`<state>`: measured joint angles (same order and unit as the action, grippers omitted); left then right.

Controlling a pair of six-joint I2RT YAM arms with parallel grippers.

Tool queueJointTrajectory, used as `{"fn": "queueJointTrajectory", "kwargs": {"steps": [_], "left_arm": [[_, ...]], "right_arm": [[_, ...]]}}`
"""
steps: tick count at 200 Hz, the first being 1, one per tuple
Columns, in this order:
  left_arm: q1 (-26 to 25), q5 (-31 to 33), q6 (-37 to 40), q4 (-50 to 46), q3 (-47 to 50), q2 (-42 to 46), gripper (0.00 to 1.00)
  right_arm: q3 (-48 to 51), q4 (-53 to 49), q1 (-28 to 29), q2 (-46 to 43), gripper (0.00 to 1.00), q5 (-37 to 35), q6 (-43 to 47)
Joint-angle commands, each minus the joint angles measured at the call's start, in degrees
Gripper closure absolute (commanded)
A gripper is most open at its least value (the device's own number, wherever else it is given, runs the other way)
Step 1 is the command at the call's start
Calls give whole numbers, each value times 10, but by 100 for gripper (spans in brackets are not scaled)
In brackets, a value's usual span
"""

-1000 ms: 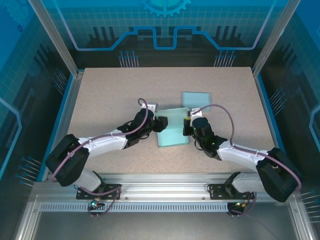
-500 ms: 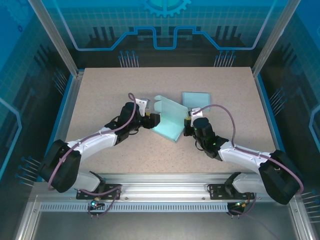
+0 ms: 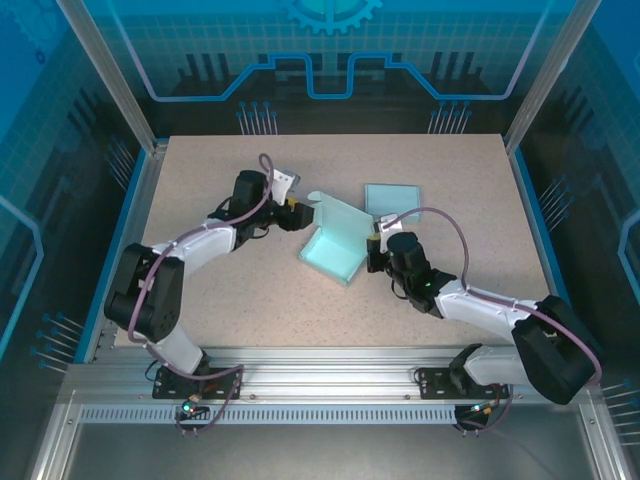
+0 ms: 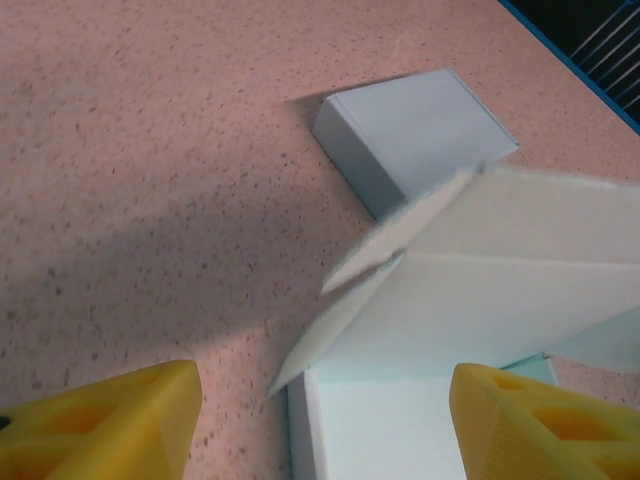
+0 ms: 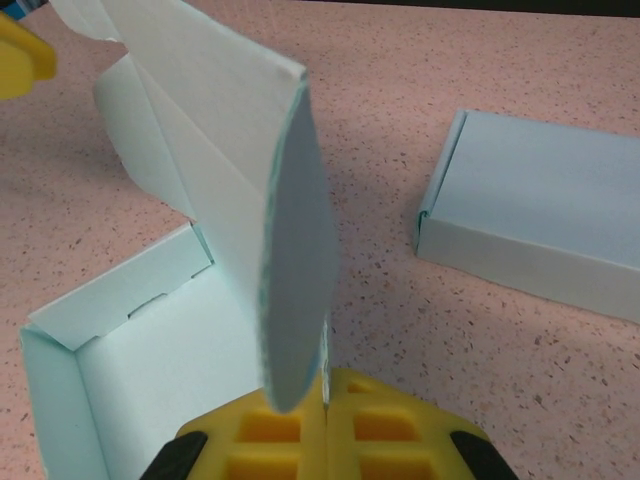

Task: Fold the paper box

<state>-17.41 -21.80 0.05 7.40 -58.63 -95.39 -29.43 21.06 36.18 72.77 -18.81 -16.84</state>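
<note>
The pale teal paper box [image 3: 333, 256] lies open at mid-table, its lid panel standing up along the far side. My right gripper [image 3: 375, 250] is at the box's right edge, shut on a thin side flap; in the right wrist view the paper box [image 5: 150, 350] has that flap rising out of the closed right gripper [image 5: 325, 425]. My left gripper [image 3: 299, 213] hovers open just left of the raised lid, touching nothing. From the left wrist, the paper box [image 4: 480, 290] sits ahead of the open left gripper [image 4: 322, 425], with one flap corner pointing toward the gap.
A second, closed teal box [image 3: 392, 197] lies flat behind and to the right of the open one, also seen as the closed box [image 4: 405, 135] and the closed box [image 5: 540, 215]. Speckled tabletop [image 3: 220, 290] spreads around; metal frame posts and blue walls border it.
The left gripper opened, released the box and moved a little toward the far side of the table. The lid, already up a second ago, still stands up. The right gripper stayed shut in place.
</note>
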Motion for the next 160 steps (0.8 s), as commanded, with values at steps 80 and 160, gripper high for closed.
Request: {"fn": "queueJointTrajectory", "kwargs": {"steps": [80, 160], "left_arm": [[4, -46, 114, -74, -94, -84, 48], [-29, 1, 92, -44, -66, -47, 91]], "right_arm": [[-16, 10, -16, 8, 100, 24, 4], [-48, -1, -25, 31, 100, 23, 14]]}}
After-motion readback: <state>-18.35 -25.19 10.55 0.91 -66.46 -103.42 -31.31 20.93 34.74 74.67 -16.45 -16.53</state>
